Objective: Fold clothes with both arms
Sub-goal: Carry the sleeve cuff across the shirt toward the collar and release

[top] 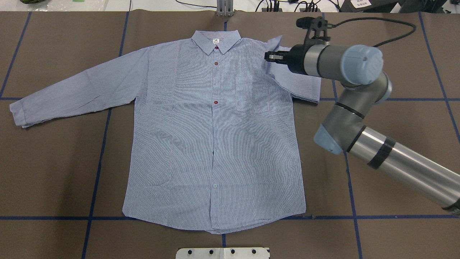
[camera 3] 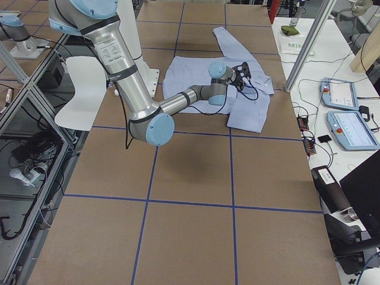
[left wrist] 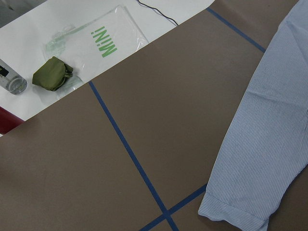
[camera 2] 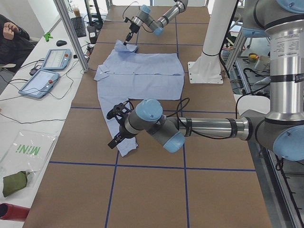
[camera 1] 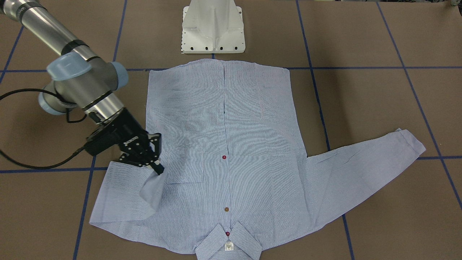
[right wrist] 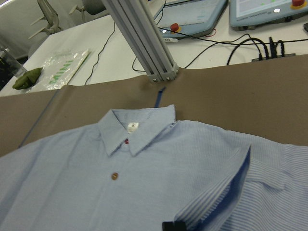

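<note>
Here's the shirt point(top: 215, 144), flat and face up in the middle of the brown table point(top: 395, 162). The buttoned front is showing, the collar point(top: 215, 41) points away from the robot, and the hem lies toward the white pedestal base point(camera 1: 213, 29).

On the robot's right, the right sleeve point(top: 305, 86) is doubled back on itself. The right gripper point(camera 1: 158, 168) is on it, fingers pinched on the cuff end, with a corner of cloth lifted up off the chest just beside the pocket point(top: 251, 97). The right arm point(top: 359, 108) reaches in low from the table's right side, its wrist slanted down and aimed in over the shirt.

Across the shirt, the left sleeve point(top: 72, 93) runs out straight and flat to the robot's left. Its cuff point(left wrist: 236, 214) lies on the paper close to a crossing of blue tape lines point(left wrist: 130, 159). The left gripper point(camera 2: 115, 141) hangs over that cuff end, but it shows only in the side view — its fingers are spread, and it does not touch the cloth.

Past the table's far edge is a white bench with a clear plastic bag point(left wrist: 103, 41) lettered in green, an olive pouch point(left wrist: 50, 73) and two tablets point(camera 3: 350, 127). An aluminium post point(right wrist: 139, 38) stands just behind the collar.
</note>
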Motion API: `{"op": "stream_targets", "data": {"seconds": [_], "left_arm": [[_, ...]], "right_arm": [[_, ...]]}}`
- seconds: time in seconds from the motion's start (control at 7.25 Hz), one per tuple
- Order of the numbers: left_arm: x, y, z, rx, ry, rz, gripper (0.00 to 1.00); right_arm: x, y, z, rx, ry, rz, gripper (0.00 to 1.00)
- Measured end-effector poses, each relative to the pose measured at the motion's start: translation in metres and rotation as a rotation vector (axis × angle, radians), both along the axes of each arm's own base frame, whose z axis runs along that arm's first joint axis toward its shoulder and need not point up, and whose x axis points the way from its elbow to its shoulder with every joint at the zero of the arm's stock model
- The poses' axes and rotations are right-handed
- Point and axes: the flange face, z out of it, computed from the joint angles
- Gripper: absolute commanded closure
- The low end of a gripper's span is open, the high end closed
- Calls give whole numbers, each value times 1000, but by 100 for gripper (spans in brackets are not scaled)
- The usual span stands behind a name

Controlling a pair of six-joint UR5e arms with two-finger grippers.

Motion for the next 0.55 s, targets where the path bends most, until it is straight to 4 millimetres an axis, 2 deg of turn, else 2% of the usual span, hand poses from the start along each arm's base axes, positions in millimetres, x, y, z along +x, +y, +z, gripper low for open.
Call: {"op": "stream_targets", "data": {"seconds": [0.14, 0.28, 0.41, 0.55], "left_arm": [[0, 0, 0, -1, 0, 0, 0], [0, 0, 0, -1, 1, -1, 0], [0, 0, 0, -2, 1, -1, 0], [0, 0, 0, -2, 1, -1, 0]], "right_arm": [[-38, 11, -58, -15, -21, 42, 100], [-68, 22, -105, -31, -32, 69, 100], [-101, 29, -140, -47, -34, 94, 100], [-132, 35, -162, -62, -28, 118, 100]]}}
